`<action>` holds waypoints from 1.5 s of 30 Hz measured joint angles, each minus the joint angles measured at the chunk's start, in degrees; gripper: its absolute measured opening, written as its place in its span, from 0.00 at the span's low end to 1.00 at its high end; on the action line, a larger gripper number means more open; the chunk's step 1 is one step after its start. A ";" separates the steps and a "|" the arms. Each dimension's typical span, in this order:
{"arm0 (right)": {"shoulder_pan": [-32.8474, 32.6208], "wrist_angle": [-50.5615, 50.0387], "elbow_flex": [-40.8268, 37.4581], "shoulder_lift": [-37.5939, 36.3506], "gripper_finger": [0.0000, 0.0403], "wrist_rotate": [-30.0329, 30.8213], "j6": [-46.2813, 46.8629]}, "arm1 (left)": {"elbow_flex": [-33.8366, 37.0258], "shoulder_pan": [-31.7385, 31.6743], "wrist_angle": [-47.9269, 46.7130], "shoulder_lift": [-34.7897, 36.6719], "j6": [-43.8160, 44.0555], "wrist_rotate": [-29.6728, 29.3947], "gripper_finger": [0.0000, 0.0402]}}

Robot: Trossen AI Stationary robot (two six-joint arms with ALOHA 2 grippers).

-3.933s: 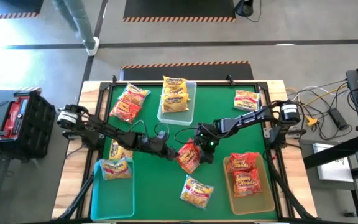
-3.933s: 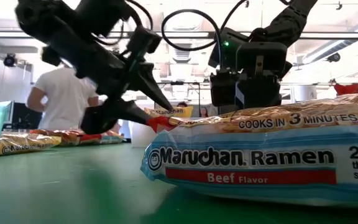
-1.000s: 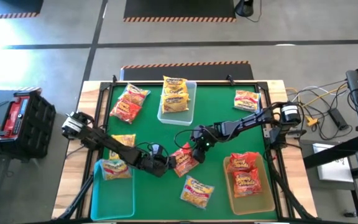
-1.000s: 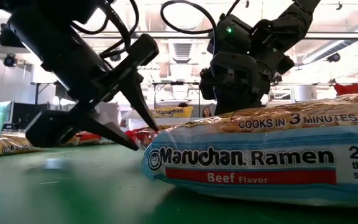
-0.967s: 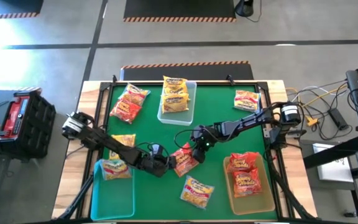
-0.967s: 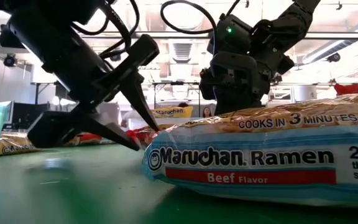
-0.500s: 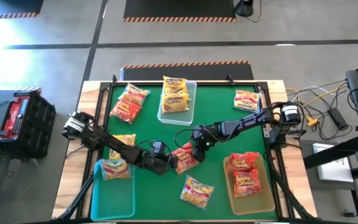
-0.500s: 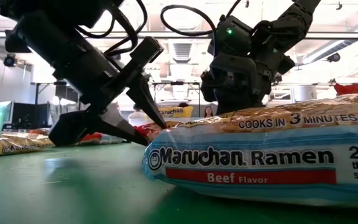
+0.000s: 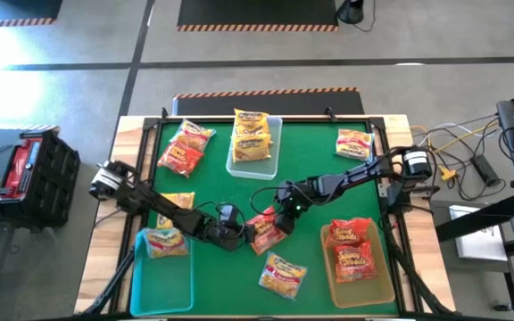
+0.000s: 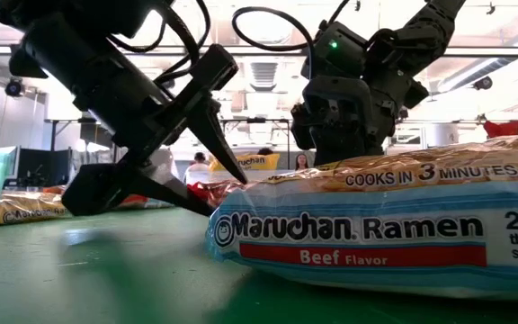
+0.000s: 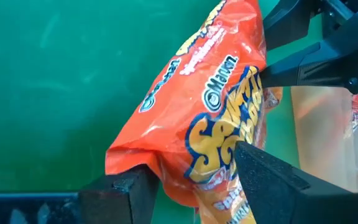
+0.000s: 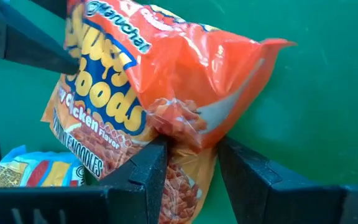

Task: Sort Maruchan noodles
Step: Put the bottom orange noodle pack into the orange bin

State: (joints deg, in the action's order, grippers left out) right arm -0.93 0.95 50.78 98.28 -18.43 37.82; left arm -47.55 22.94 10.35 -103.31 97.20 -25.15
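L gripper (image 9: 242, 234) reaches low from table's 9 o'clock to mid-table; R gripper (image 9: 275, 217) comes in from 3 o'clock. Red packet (image 9: 265, 228) sits between them, at centre of green mat (image 9: 212, 169). Low view: L fingers (image 10: 207, 135) spread wider than a sec ago, tips at packet. L wrist view: packet between parted fingers. R wrist view: R gripper (image 12: 191, 158) pinches packet's edge, clamped.
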 joint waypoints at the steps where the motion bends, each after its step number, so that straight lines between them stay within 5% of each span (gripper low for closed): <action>1: 0.00 0.02 -0.06 0.00 0.33 0.02 0.40 | 0.02 0.39 -0.31 0.00 0.79 -0.41 0.47; 12: -0.14 2.05 -0.21 0.00 0.33 0.56 5.76 | 0.46 0.93 1.17 -0.83 -1.54 -3.14 0.47; 28: -1.97 2.05 -0.54 0.00 0.33 0.46 7.45 | 3.06 -0.44 16.38 -4.81 -10.26 -10.41 0.47; 45: -1.18 -3.44 -0.30 -9.50 0.33 -1.59 3.18 | 3.36 -0.51 18.61 -5.57 -11.43 -8.49 0.32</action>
State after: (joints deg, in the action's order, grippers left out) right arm -2.11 -2.48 50.48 88.78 -20.02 40.99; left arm -44.18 22.44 28.96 -108.88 85.77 -33.64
